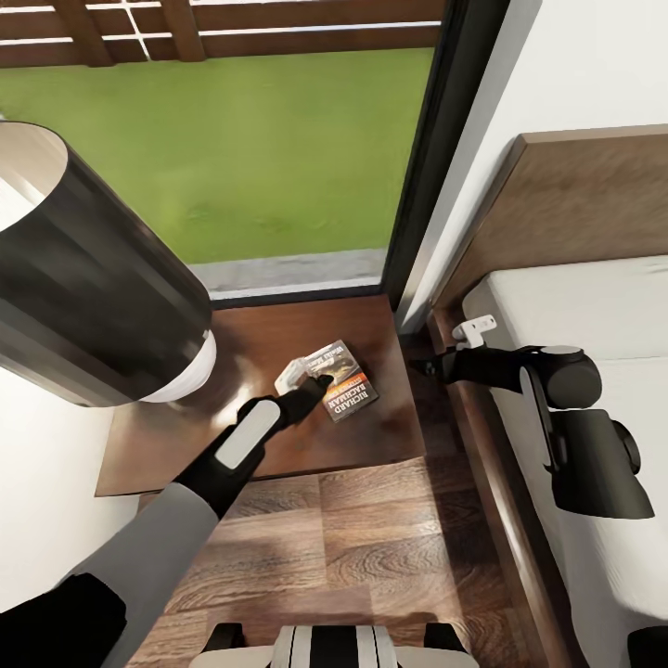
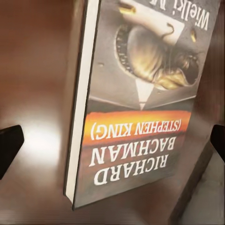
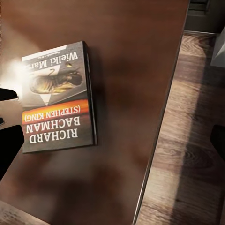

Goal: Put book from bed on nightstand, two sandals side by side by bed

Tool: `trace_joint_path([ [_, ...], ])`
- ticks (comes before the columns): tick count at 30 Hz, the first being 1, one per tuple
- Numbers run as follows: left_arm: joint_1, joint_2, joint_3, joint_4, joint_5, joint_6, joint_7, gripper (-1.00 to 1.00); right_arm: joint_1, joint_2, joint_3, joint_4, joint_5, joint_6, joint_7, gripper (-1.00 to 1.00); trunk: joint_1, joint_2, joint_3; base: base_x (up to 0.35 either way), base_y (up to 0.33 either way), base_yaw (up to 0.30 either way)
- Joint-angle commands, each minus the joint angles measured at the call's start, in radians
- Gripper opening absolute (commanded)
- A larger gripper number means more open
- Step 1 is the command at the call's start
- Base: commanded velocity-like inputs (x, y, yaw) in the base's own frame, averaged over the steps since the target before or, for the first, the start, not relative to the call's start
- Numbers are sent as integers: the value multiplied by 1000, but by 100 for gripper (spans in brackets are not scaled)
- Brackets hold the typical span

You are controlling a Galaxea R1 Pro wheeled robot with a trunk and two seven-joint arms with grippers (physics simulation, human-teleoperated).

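Lying flat on the nightstand [image 1: 250, 436], the book [image 1: 345, 383] shows its cover. The left hand [image 1: 311, 394] hovers over it, fingers spread wide. The right hand [image 1: 429, 364] hangs beside the bed [image 1: 594, 306], its fingers also spread wide.

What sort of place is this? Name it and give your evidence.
Most likely a bedroom: a bed with a wooden headboard and off-white mattress, a dark wood nightstand beside it carrying a lamp and a book, and a window onto grass.

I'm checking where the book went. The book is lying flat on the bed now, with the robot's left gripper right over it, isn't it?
Not quite. The book lies flat on the nightstand, not the bed, as the head view shows. The left gripper is indeed right over it.
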Motion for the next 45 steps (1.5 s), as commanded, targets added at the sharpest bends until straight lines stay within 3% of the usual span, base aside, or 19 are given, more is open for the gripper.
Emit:
trace_joint_path([
  [1,2,2,-1,-26,5,7,22,100,-1,0,1,-1,11,3,9,100,0,0,-1,0,0,0],
  [16,14,7,-2,-308,8,61,190,100,-8,1,-3,-2,11,3,9,100,0,0,-1,0,0,0],
  [23,15,0,-7,-387,6,112,253,100,-11,1,-4,-2,11,3,10,100,0,0,-1,0,0,0],
  [45,9,-22,-30,-520,7,265,294,100,-47,-16,-9,-2,12,3,9,100,0,0,-1,0,0,0],
])
